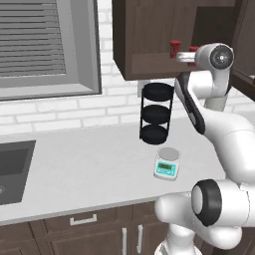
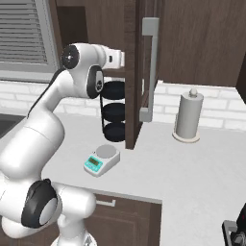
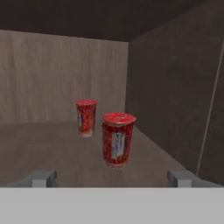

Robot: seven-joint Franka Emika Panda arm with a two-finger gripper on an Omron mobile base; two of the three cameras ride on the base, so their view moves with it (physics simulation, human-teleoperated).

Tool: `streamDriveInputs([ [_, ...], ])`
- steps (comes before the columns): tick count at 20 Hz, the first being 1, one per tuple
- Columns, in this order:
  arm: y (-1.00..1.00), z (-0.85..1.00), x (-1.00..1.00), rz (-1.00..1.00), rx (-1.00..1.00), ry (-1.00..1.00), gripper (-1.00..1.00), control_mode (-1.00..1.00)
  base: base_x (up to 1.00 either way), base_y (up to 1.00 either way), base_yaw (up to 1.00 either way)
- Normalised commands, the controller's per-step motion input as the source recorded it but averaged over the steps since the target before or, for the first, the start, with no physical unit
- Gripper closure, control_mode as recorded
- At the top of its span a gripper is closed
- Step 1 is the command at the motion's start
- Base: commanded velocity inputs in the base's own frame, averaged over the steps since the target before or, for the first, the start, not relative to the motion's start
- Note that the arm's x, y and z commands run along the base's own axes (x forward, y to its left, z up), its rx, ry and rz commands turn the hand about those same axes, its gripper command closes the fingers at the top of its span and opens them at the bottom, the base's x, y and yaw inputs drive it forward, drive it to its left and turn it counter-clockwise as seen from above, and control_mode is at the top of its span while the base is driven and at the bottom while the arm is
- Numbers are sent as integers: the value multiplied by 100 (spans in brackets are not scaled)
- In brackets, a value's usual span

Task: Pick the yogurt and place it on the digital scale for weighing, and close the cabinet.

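In the hand view the yogurt (image 3: 118,140), a small red cup with a label, stands upright on the cabinet shelf straight ahead. It sits a short way beyond my open gripper (image 3: 111,178), whose fingertips (image 3: 41,178) are spread wider than the cup. A near-identical red container (image 3: 86,117) stands farther back and left. From the left base, my gripper (image 1: 186,56) reaches into the open cabinet (image 1: 144,35) beside a red cup (image 1: 174,49); which of the two it is I cannot tell. The digital scale (image 1: 167,164) (image 2: 102,160) lies on the counter below, its plate bare. The cabinet door (image 2: 132,72) stands open.
A black three-tier rack (image 1: 157,112) stands on the counter under the cabinet, just behind the scale. A paper towel roll (image 2: 188,117) stands to the right by the brick wall. The sink (image 1: 12,169) is at the far left. The door's long bar handle (image 2: 151,67) faces right.
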Motion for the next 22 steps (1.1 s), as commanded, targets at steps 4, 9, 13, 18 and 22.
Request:
streamDriveInputs([
  [4,-3,0,39,0,0,0,-100,-100,0,0,0],
  [9,-1,0,38,0,0,0,-100,-100,0,0,0],
  [13,-8,0,36,0,0,0,-100,-100,0,0,0],
  [18,-22,0,30,0,0,0,-100,-100,0,0,0],
  [22,-17,0,23,0,0,0,-100,-100,0,0,0],
])
